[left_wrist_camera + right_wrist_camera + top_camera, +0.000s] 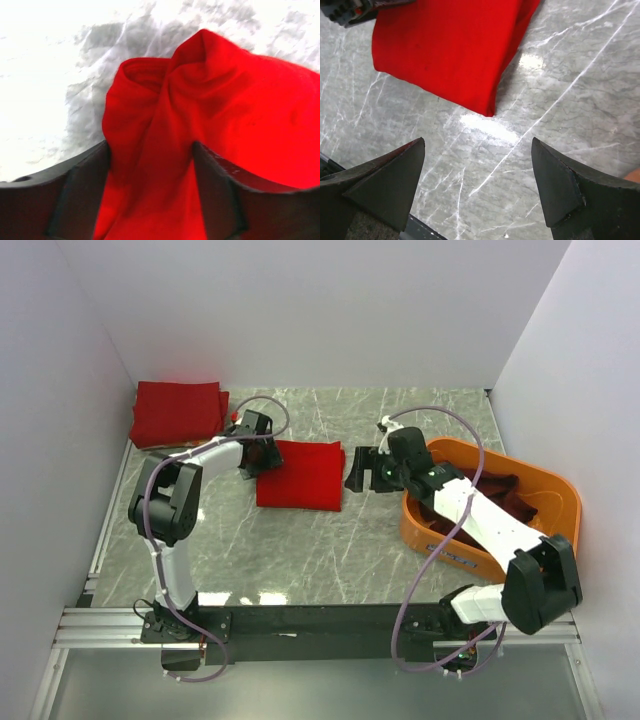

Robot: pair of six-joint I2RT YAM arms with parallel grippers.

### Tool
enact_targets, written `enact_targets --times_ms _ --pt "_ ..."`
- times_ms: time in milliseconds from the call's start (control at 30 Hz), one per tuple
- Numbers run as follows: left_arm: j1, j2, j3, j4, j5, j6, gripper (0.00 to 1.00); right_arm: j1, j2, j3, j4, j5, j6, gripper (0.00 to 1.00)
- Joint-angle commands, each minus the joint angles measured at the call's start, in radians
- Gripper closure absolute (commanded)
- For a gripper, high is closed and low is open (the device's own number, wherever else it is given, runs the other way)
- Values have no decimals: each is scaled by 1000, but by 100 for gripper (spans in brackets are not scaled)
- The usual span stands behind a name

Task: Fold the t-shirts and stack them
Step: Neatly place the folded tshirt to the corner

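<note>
A bright red folded t-shirt [300,473] lies flat in the middle of the marble table. My left gripper [258,455] sits at its left edge and is shut on a bunched fold of the red cloth [150,165], which fills the gap between the fingers [80,195]. My right gripper [358,472] hangs open and empty just right of the shirt. In the right wrist view the shirt's corner [450,50] lies ahead of the open gripper [477,185]. A stack of folded red t-shirts [177,412] lies at the back left. Dark maroon t-shirts [505,498] lie in the tub.
An orange plastic tub [560,490] stands at the right under my right arm. White walls close the table in at the left, back and right. A metal rail [300,625] runs along the near edge. Part of the left gripper [350,10] shows in the right wrist view.
</note>
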Motion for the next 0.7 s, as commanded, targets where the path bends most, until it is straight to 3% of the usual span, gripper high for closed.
enact_targets --times_ms 0,200,233,300,333,367,667 --pt "-6 85 2 -5 52 -6 30 5 -61 -20 30 45 -13 7" --pt "-53 90 -21 -8 27 -9 56 5 -85 -54 25 77 -17 7" --pt "-60 87 -23 -17 16 -4 68 6 -88 -57 25 83 -19 7" --pt "-73 83 -14 -34 -21 -1 80 5 -88 -71 32 102 -19 7" --pt "-79 81 -8 -43 -38 2 95 5 -84 -77 36 108 -19 7" --pt "-83 81 6 -72 -58 4 99 5 -79 -79 34 114 -17 7" --pt "-95 29 113 -169 -387 53 99 5 -56 -86 62 96 -30 7"
